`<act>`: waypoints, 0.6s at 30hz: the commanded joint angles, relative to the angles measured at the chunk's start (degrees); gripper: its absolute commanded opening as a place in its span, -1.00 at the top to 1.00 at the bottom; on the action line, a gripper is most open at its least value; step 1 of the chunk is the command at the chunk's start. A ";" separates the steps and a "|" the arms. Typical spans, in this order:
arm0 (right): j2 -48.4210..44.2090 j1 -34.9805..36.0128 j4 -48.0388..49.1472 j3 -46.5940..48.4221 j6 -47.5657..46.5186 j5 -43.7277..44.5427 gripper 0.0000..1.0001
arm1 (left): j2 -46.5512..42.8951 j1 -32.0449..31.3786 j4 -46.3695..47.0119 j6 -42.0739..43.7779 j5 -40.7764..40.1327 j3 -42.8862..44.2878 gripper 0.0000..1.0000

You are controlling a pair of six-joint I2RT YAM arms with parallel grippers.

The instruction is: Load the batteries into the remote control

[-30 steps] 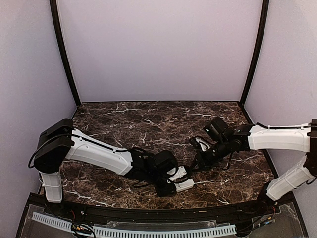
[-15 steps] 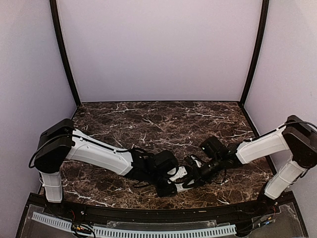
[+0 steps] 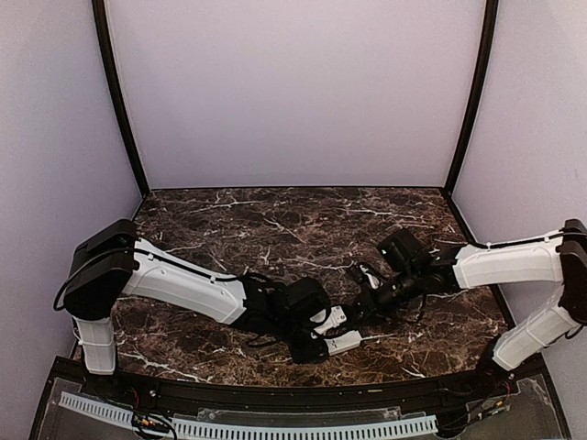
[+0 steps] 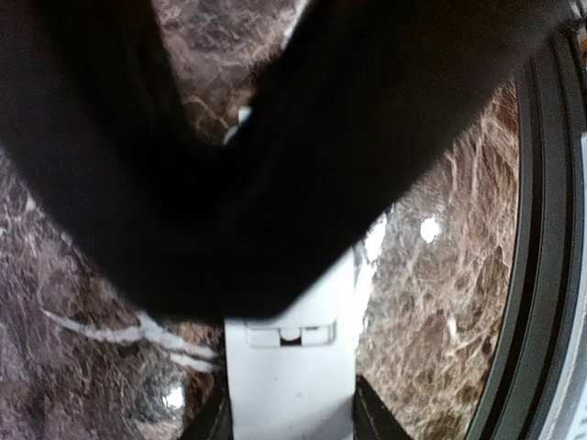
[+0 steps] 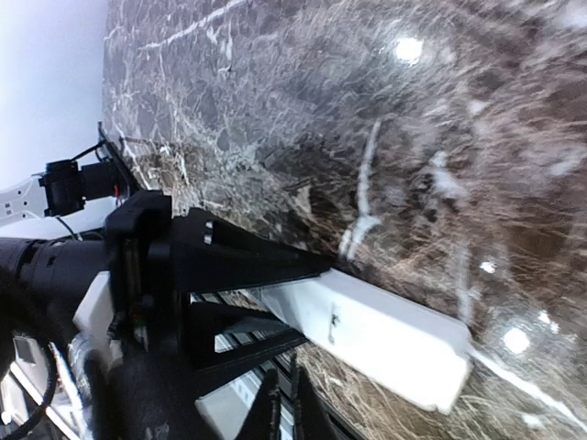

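Observation:
The remote control (image 3: 342, 344) is a slim white bar near the table's front edge, and my left gripper (image 3: 321, 341) is shut on it. In the left wrist view the remote control (image 4: 292, 362) sits between my black fingers (image 4: 216, 420), showing a small latch slot. A dark blurred mass, the right arm, fills the upper part of that view. My right gripper (image 3: 354, 313) hovers just right of and above the remote. In the right wrist view my right gripper (image 5: 282, 410) is shut with nothing visible in it, beside the remote control (image 5: 390, 337). The batteries are out of view.
The brown marble table (image 3: 275, 229) is walled in by pale panels on three sides. A black rail (image 4: 543, 229) runs along the near edge close to the remote. A white slotted duct (image 3: 248, 427) lies in front of it.
My right gripper dropped down to the remote half a second ago, then drew back a little up and to the right. The left arm and the remote stayed put.

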 commanded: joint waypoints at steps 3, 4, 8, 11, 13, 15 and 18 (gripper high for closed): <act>-6.97 -3.36 -23.37 6.24 -3.37 19.94 0.90 | 2.19 -0.10 -2.60 0.04 1.31 -1.36 0.51; -6.81 -3.46 -26.06 6.50 -3.43 22.67 0.95 | 2.19 -0.10 -2.61 0.11 1.30 -1.36 0.51; -4.57 -3.59 -29.50 6.00 -3.05 26.69 1.00 | 2.19 -0.10 -2.61 0.22 1.22 -1.36 0.51; -2.39 -3.48 -28.76 5.38 -2.32 27.53 1.00 | 2.19 -0.10 -2.58 0.29 1.31 -1.36 0.52; -1.07 -3.27 -27.62 5.23 -1.92 27.52 1.00 | 2.19 -0.10 -2.71 0.39 1.30 -1.25 0.52; 0.18 -2.85 -26.22 5.27 -1.53 26.69 1.00 | 2.19 -0.10 -3.01 0.48 1.30 -1.08 0.51; 1.90 -2.04 -24.60 5.50 -1.33 25.51 1.00 | 2.13 -0.10 -4.21 0.49 1.83 -0.48 0.40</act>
